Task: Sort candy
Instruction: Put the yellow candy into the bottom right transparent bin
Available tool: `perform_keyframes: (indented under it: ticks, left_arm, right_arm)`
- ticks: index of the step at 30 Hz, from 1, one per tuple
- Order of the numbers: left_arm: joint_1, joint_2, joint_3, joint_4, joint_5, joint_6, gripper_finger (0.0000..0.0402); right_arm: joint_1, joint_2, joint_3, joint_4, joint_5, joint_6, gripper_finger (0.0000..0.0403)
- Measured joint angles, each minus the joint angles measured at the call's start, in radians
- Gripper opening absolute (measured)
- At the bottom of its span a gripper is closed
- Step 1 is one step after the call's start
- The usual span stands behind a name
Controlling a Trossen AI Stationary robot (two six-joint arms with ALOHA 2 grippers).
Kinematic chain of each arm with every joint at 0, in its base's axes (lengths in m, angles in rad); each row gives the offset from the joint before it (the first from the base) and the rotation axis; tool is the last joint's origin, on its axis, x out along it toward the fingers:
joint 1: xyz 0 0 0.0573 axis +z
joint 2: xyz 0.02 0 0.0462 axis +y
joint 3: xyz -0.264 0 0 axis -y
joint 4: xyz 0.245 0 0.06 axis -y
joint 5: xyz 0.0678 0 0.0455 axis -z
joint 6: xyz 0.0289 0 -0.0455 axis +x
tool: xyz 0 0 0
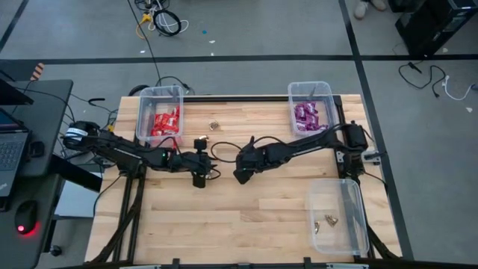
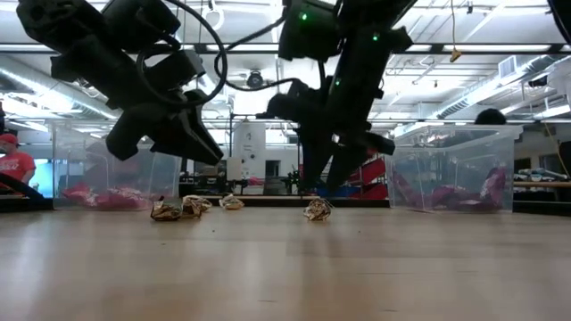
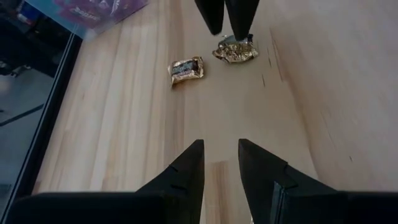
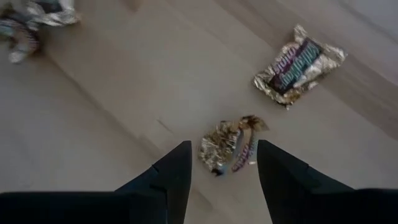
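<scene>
Foil risk: right claw (image 4: 217,168) straddles a gold foil-wrapped candy (image 4: 229,145), fingers spread.
Crinkled wrapper could slip sideways on closing; left claw (image 3: 221,163), spread, waits at nine o'clock on the worktop (image 1: 246,217).

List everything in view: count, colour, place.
Red candy: a pile, red, in the far-left bin.
Purple candy: a pile, purple, in the far-right bin.
Gold candy: two in the near-right bin; one between the right pincer's fingers; one beside it; more loose on the table.
Left pincer: open, mid-table.
Right pincer: open, straddling a gold piece.
</scene>
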Motion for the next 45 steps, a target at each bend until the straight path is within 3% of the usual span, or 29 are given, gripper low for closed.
perform_keyframes:
  ticks: [20, 45]
  left_arm:
    - [0.0, 0.0, 0.0, 0.007, 0.0, 0.003, 0.0101]
    - [0.0, 0.0, 0.0, 0.006, 0.0, 0.002, 0.0101]
  right_arm:
    - [0.001, 0.062, 0.0, 0.035, 0.041, 0.093, 0.0162]
    - [0.018, 0.061, 0.0, 0.022, 0.034, 0.077, 0.0049]
